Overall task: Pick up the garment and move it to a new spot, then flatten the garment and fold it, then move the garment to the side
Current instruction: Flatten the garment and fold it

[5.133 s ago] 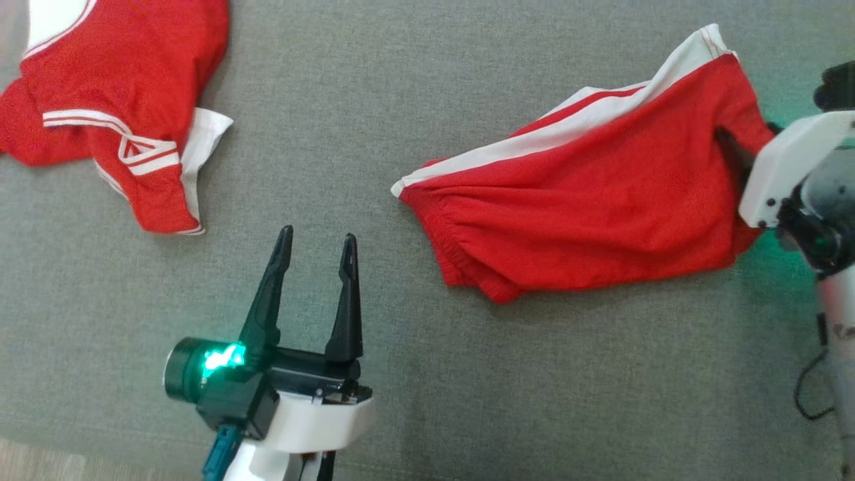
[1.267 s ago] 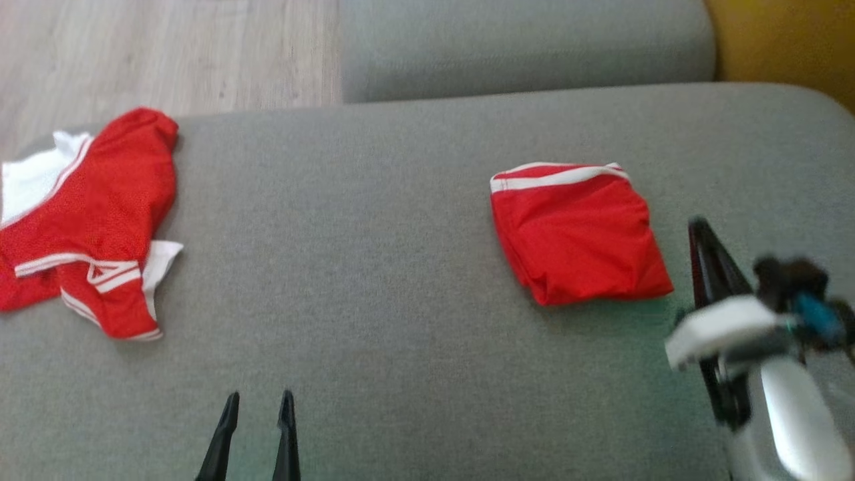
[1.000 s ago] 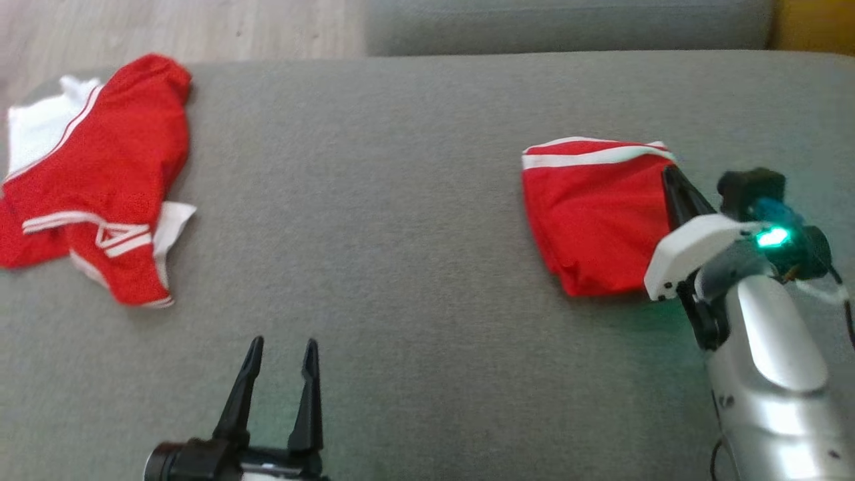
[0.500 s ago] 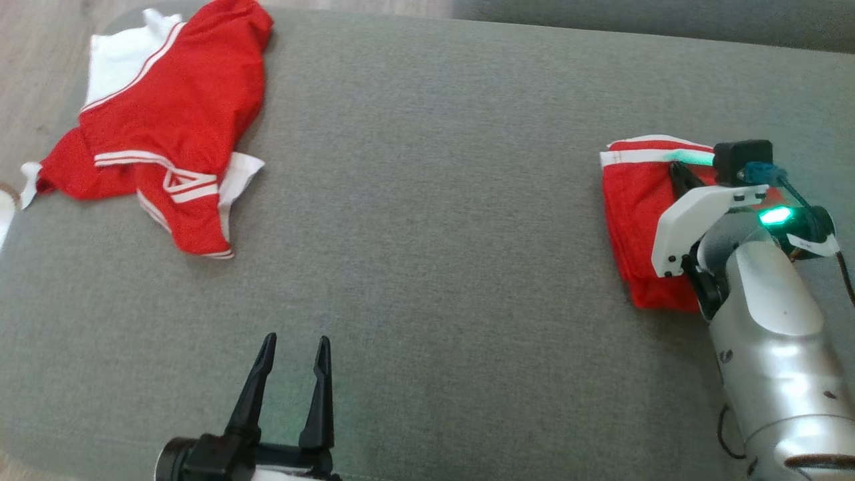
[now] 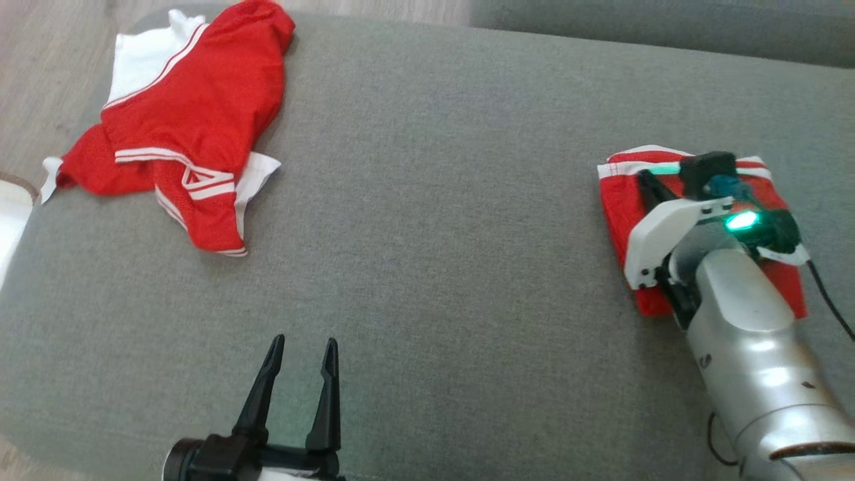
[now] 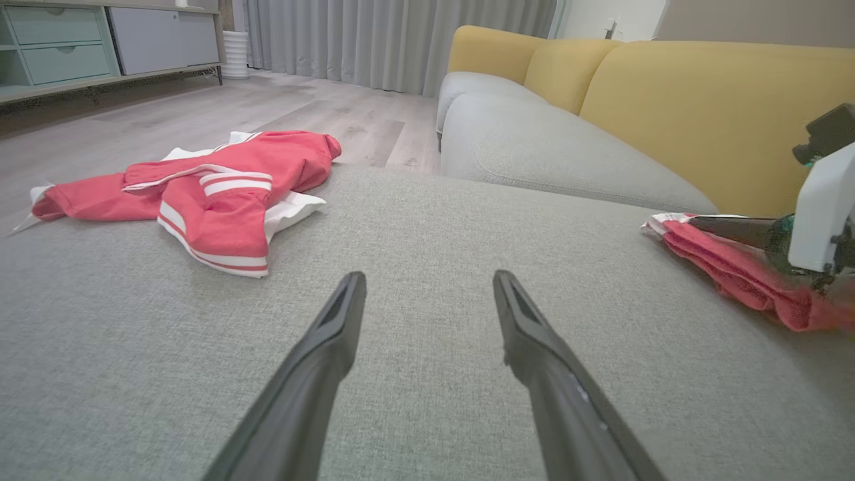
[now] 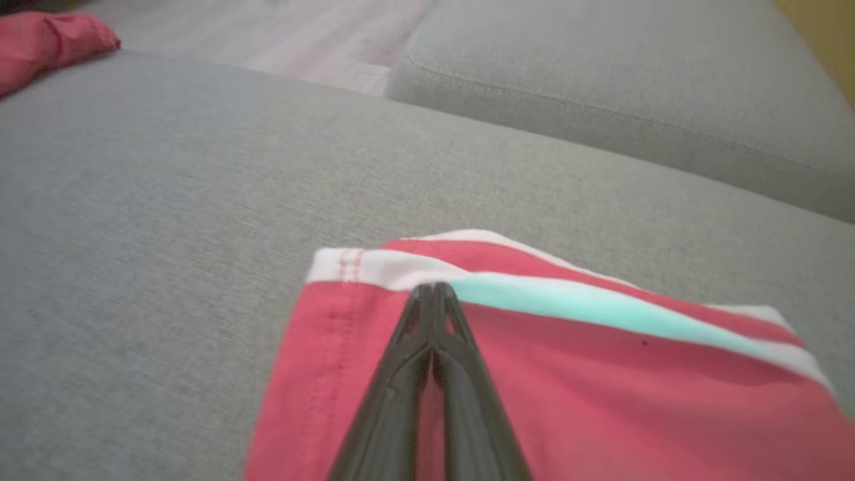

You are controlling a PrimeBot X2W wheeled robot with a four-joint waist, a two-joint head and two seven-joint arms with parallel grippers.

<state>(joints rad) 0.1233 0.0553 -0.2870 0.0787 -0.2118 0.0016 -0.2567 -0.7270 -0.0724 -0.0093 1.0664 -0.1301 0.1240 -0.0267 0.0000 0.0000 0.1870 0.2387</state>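
The garment [image 5: 618, 204] is a red pair of shorts with white stripes, folded into a small square at the right of the grey cushion [image 5: 434, 200]. My right gripper [image 5: 642, 175] lies across its top, shut, fingers pressed together with nothing between them. In the right wrist view the garment [image 7: 601, 381] lies under the right gripper [image 7: 433, 288], whose tips reach the white stripe. My left gripper [image 5: 302, 342] stands open over bare cushion near the front edge, far from the garment. The left wrist view shows the left gripper [image 6: 427, 277] and the garment [image 6: 728, 274] at the right.
A second red and white garment [image 5: 194, 127] lies crumpled at the cushion's far left corner, seen too in the left wrist view [image 6: 220, 187]. Another grey cushion [image 5: 668, 27] lies beyond, with a yellow sofa back [image 6: 701, 80] behind it. Wood floor [image 6: 200, 113] lies to the left.
The head view has shifted. My right gripper has moved from the garment's right edge to lie across its top, tips at the white stripe. The left gripper stays open.
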